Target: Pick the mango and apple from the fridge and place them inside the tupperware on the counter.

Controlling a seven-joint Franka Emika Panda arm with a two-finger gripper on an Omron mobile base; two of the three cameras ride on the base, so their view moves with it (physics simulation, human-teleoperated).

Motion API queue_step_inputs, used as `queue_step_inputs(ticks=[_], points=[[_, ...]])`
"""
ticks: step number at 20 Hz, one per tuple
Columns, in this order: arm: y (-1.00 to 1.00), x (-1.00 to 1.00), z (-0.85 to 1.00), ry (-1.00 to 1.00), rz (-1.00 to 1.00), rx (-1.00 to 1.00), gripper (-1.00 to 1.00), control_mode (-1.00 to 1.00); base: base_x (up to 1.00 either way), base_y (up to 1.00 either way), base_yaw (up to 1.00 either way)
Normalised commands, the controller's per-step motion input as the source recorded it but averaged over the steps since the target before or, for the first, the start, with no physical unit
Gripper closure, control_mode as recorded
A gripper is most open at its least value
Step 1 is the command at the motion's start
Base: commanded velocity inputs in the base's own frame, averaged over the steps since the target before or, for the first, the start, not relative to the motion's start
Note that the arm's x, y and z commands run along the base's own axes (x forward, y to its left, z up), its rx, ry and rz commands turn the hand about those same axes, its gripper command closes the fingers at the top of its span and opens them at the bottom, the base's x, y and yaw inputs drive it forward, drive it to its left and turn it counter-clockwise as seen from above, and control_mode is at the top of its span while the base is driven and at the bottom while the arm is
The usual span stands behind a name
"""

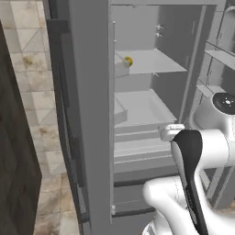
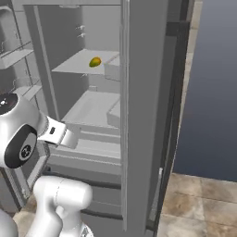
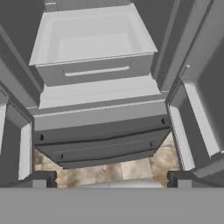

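Note:
The fridge stands open in front of me, with pale grey shelves and drawers inside. The mango, yellow-orange with a green patch, lies at the left of the upper shelf; the right base view has the mango mid-shelf. My gripper is open with nothing between its fingers, low before the fridge and well below the mango. It looks down over a pale open bin and the dark lower drawers. The apple, tupperware and counter are out of view.
The open fridge door with its racks stands to the right of the arm, close to the elbow. A thick grey fridge panel rises on the other side. A dark cabinet and tiled floor flank the fridge.

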Motion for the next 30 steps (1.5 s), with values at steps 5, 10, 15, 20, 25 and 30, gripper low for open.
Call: queue_step_inputs(ticks=[5, 10, 15, 20, 25, 30], points=[[0.00, 0.00, 0.00, 0.00, 0.00, 0.00, -1.00, 1.00, 0.56, 0.11, -0.07], [0.00, 0.00, 0.00, 0.00, 0.00, 0.00, -1.00, 1.00, 0.70, 0.16, 0.00], [0.00, 0.00, 0.00, 0.00, 0.00, 0.00, -1.00, 1.00, 0.78, 0.09, 0.00], [0.00, 0.00, 0.00, 0.00, 0.00, 0.00, -1.00, 1.00, 0.70, 0.00, 0.00], [0.00, 0.06, 0.00, 0.00, 0.02, 0.02, -1.00, -1.00, 0.41, 0.00, 0.01], [0.02, 0.26, 0.43, -0.01, 0.16, 0.04, -1.00, -1.00, 0.00, 0.00, 0.00]])
